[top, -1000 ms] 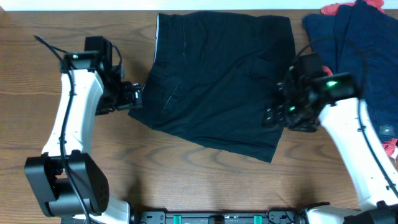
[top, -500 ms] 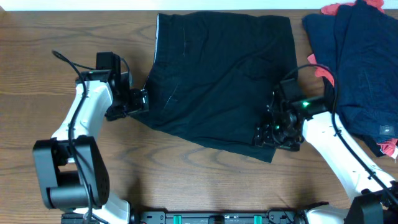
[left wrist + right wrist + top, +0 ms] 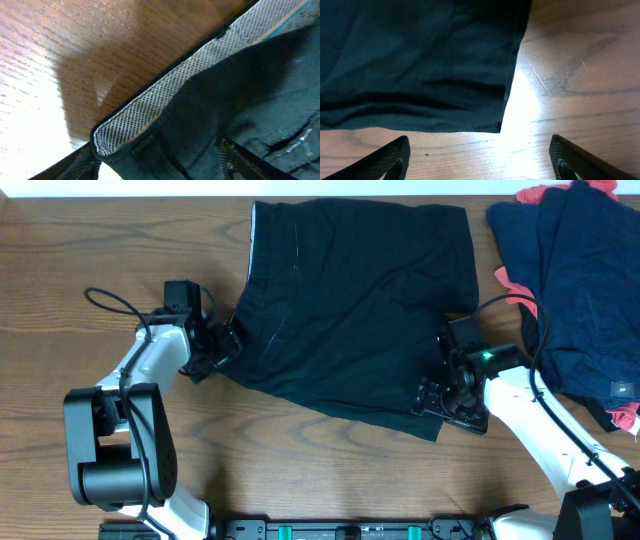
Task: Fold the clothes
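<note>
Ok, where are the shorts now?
Overhead, the shorts lie spread mid-table, left gripper at their waistband corner, right gripper at their lower right corner.

Robotics lab: arm-rigged wooden table point(image 3: 330, 470)

One pair of black shorts point(image 3: 350, 300) is lying on one wooden table point(image 3: 60, 240). Two grippers are sitting at its edges, the left gripper point(image 3: 222, 345) and the right gripper point(image 3: 430, 398). One navy heap point(image 3: 580, 270) is showing red cloth point(image 3: 545, 192) in three places.
</note>
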